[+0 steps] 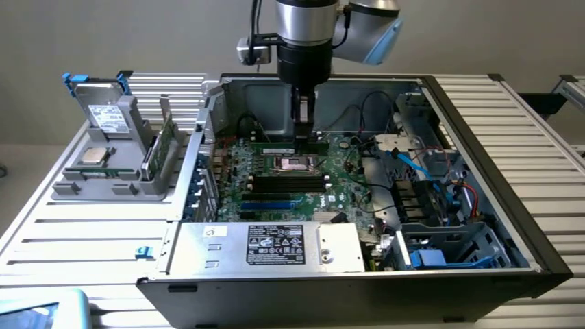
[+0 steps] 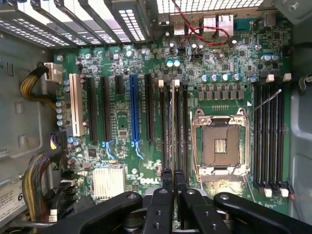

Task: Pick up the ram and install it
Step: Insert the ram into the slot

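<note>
Inside the open computer case (image 1: 366, 301), the arm reached straight down and the end effector (image 1: 305, 131) sat low over the green mainboard (image 1: 343, 185), just on the near side of the empty processor socket (image 1: 297, 164). The ram (image 1: 274, 147) stood on edge there, its green face and small white label turned toward the exterior view, above the near bank of memory slots.

From the wrist, the end effector (image 2: 172, 178) showed two black fingertips (image 2: 166, 176) drawn close together, closed on the ram (image 2: 171, 122). The ram appeared edge-on as a thin pale line running along the black memory slots beside the socket (image 2: 220, 144). Whether it was fully seated could not be told. A second bank of black slots (image 2: 270, 136) lay on the other side of the socket, and a blue expansion slot (image 2: 134, 112) and a small silver heat sink (image 2: 108, 183) sat farther across the board.

On the counter (image 1: 101, 233), at the exterior view's left of the case, a grey holder (image 1: 109, 188) carried a metal drive (image 1: 108, 116) leaning upright, a square silver processor chip (image 1: 95, 154) and another green board (image 1: 163, 149) standing on edge. A silver power supply (image 1: 274, 245) with a dark label filled the near side of the case.
</note>
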You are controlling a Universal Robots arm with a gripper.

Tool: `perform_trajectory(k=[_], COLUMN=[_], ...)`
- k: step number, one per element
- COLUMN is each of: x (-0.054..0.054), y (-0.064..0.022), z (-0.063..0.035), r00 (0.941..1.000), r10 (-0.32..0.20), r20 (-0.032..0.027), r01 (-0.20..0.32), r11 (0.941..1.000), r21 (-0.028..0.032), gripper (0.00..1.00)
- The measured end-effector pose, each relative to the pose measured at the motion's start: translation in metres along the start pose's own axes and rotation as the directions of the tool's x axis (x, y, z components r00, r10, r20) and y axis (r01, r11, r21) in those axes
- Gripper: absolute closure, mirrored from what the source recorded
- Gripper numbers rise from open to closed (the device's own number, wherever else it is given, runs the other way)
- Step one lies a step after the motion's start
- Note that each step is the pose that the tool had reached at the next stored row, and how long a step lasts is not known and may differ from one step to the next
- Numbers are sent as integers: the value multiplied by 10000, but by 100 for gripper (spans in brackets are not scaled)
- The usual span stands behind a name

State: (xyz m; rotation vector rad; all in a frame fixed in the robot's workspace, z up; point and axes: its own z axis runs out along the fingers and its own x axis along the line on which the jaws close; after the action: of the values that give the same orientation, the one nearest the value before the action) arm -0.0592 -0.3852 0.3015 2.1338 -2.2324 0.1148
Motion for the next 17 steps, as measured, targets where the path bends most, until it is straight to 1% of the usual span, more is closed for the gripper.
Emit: perform_trajectory(k=[1,7,8,9,10,12,13,15,17], x=[-3,-4,-2,4,14,54,82,123,124], y=[0,2,2,2,2,0,-1,-2,-2], z=[15,123,142,159,174,203,221,261,297], r00=[10000,10000,10000,10000,10000,9999,9998,9997,9997], r10=[0,1,1,0,1,4,6,8,9], r20=[-20,-22,-15,6,44,160,196,233,237], r01=[0,-1,-1,0,-1,-4,-6,-8,-9], r11=[10000,10000,10000,10000,10000,10000,10000,10000,10000], r21=[11,11,11,10,8,3,1,0,-1], gripper=[87,87,87,87,87,87,87,87,87])
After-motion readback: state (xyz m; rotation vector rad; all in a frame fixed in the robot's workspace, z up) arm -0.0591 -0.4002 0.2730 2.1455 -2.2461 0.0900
